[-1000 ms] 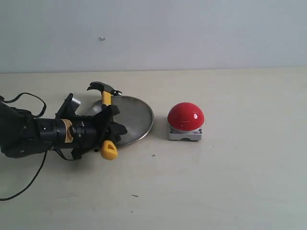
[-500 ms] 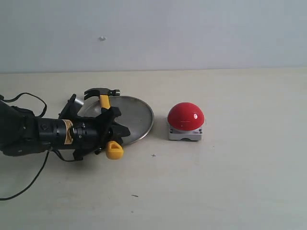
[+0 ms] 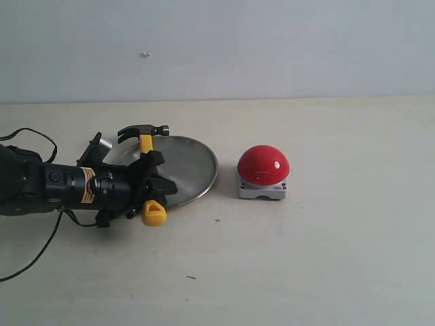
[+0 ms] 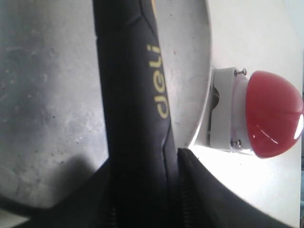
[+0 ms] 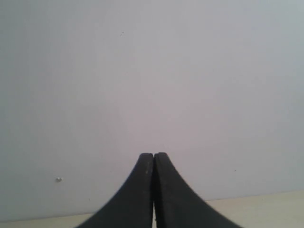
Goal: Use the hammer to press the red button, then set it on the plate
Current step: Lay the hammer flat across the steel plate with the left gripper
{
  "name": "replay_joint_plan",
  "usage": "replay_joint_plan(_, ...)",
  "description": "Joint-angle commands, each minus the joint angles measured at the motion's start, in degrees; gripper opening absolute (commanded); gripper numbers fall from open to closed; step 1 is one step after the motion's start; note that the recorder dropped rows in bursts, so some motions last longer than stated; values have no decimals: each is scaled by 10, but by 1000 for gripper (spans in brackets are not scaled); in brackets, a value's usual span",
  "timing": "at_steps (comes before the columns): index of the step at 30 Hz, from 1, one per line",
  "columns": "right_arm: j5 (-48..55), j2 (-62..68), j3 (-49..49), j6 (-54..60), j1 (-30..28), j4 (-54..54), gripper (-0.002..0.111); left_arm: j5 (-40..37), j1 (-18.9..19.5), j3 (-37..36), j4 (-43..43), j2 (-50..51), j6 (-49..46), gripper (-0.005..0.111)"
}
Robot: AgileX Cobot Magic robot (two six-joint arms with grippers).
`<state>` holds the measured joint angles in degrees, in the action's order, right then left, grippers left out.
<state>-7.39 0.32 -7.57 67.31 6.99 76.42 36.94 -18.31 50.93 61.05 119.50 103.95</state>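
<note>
The hammer (image 3: 145, 146) lies across the left part of the silver plate (image 3: 187, 166). Its dark head is at the far rim and its yellow holed end (image 3: 153, 213) sticks out past the near rim. My left gripper (image 3: 155, 178) reaches in from the left, part open around the hammer's black handle. In the left wrist view the handle (image 4: 128, 95) fills the gap between the left gripper's (image 4: 142, 161) fingers, with the plate (image 4: 47, 95) underneath. The red button (image 3: 263, 164) stands on the table right of the plate, apart from it. My right gripper (image 5: 154, 154) is shut on nothing and faces a blank wall.
The left arm's black cable (image 3: 34, 258) trails over the table at the left. A pale wall (image 3: 272, 47) runs behind the table. The red button (image 4: 273, 114) on its grey base also shows in the left wrist view, just beyond the plate's rim.
The hammer's head has levelled out at the plate's far rim. The left arm drew back a little to the left, and the yellow end shifted left with it. The right gripper is unchanged.
</note>
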Motion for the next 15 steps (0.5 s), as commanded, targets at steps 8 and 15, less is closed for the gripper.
replay_joint_plan(8, 0, -3, 2, 0, -4, -5, 0, 30, 0, -3, 34, -5, 3, 36)
replay_joint_plan(15, 0, -3, 2, 0, -4, -5, 0, 26, 0, -3, 47, -5, 3, 66)
